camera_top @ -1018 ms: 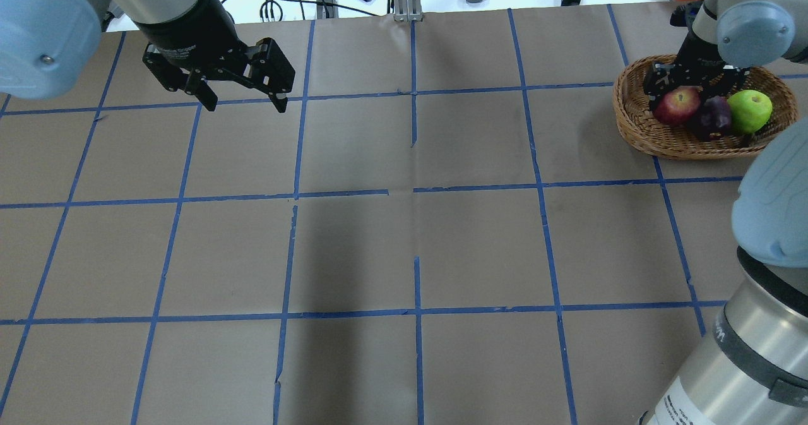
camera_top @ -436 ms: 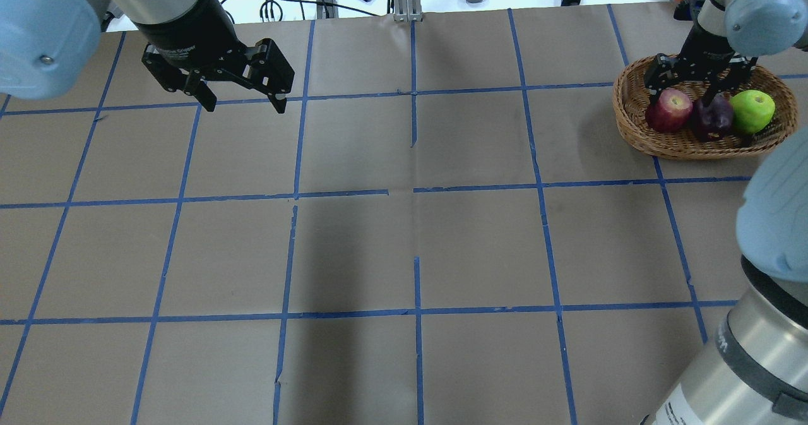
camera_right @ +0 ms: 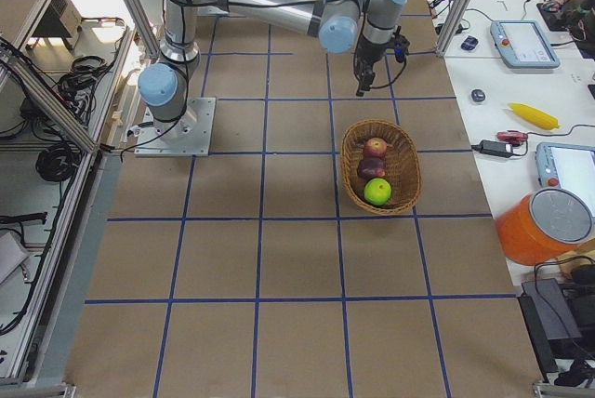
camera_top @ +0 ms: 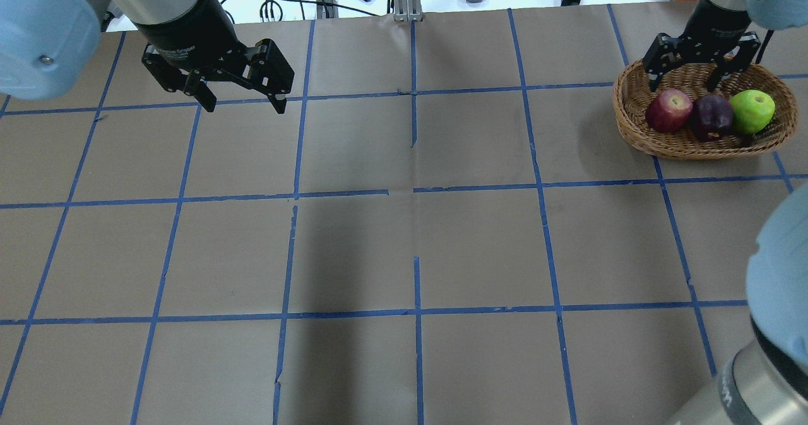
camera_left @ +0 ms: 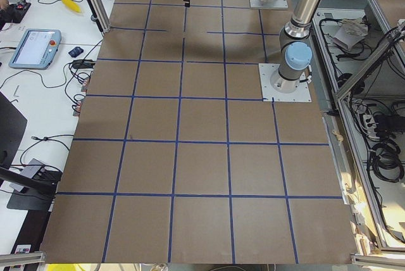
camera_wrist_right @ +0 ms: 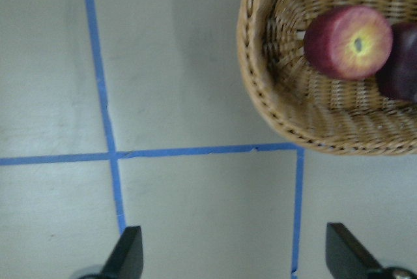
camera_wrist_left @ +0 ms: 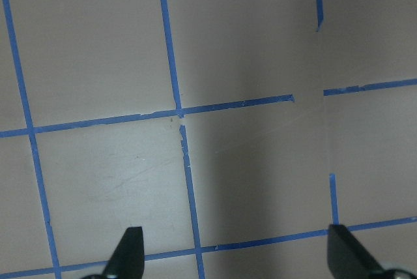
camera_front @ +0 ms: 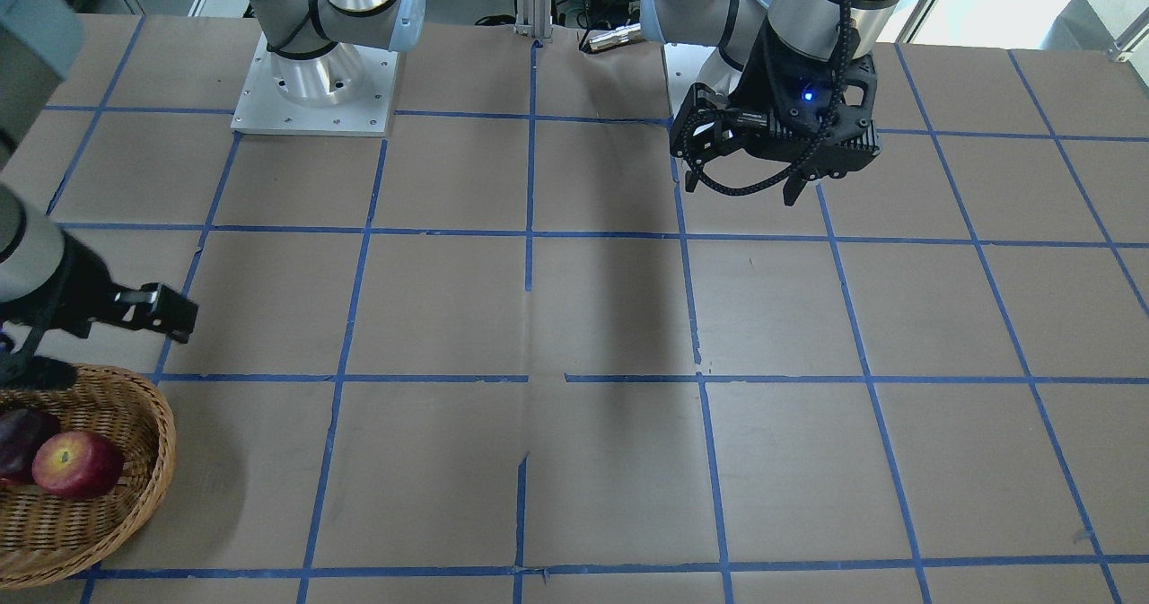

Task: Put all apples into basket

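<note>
The wicker basket (camera_top: 626, 122) stands at the table's far right. In it lie three apples in a row: the red one with a yellow blush (camera_top: 668, 110), the dark purplish one (camera_top: 711, 117) and the lime green one (camera_top: 752, 111). My right gripper (camera_top: 688, 74) is open and empty, above the basket's far rim. Its wrist view shows the basket's wall (camera_wrist_right: 287, 96), the red apple (camera_wrist_right: 348, 42) and part of the purple apple (camera_wrist_right: 399, 60). My left gripper (camera_top: 243, 103) is open and empty over bare table at the far left.
The table is brown paper with a blue tape grid. A white bench beyond the far edge holds cables (camera_top: 278, 2) and small items. An orange bucket (camera_right: 544, 226) stands beside the table near the basket. My right arm's elbow (camera_top: 779, 267) fills the overhead view's lower right.
My right gripper has opened wider to let go of the red apple, lifted off the apples and drawn back over the basket's far rim. The red apple has settled slightly left. The left arm has not moved.
</note>
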You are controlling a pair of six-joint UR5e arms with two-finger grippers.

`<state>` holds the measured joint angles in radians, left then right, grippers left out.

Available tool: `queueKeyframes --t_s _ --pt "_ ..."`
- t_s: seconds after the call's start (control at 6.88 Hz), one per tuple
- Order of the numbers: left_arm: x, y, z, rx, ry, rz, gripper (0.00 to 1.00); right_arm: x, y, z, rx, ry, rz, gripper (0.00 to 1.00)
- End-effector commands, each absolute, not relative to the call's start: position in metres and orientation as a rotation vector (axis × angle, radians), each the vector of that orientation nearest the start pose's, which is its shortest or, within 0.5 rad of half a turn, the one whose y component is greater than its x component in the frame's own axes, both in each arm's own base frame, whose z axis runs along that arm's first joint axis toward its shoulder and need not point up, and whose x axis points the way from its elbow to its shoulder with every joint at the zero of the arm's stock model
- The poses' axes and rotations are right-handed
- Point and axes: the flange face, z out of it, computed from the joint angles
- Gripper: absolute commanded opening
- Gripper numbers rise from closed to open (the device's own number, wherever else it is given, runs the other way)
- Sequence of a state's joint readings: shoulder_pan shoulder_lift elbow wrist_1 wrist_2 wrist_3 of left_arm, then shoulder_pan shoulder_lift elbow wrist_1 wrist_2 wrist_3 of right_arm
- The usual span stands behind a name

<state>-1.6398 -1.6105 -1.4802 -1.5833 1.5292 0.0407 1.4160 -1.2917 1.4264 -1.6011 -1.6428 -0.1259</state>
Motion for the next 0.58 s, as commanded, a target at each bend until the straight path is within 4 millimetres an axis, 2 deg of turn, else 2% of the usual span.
queueKeyframes --t_s 0.0,0.15,0.44 --pt "-0.172 -0.502 0.512 0.175 3.18 -0.063 1.0 0.109 -0.539 0.462 0.04 3.111 0.18 1.0" --pt "-0.173 -0.502 0.512 0.177 3.18 -0.063 1.0 0.109 -0.524 0.472 0.068 3.113 0.226 1.0" --pt "-0.171 -0.502 0.512 0.172 3.18 -0.065 1.0 0.109 -0.514 0.485 0.072 3.127 0.187 1.0"
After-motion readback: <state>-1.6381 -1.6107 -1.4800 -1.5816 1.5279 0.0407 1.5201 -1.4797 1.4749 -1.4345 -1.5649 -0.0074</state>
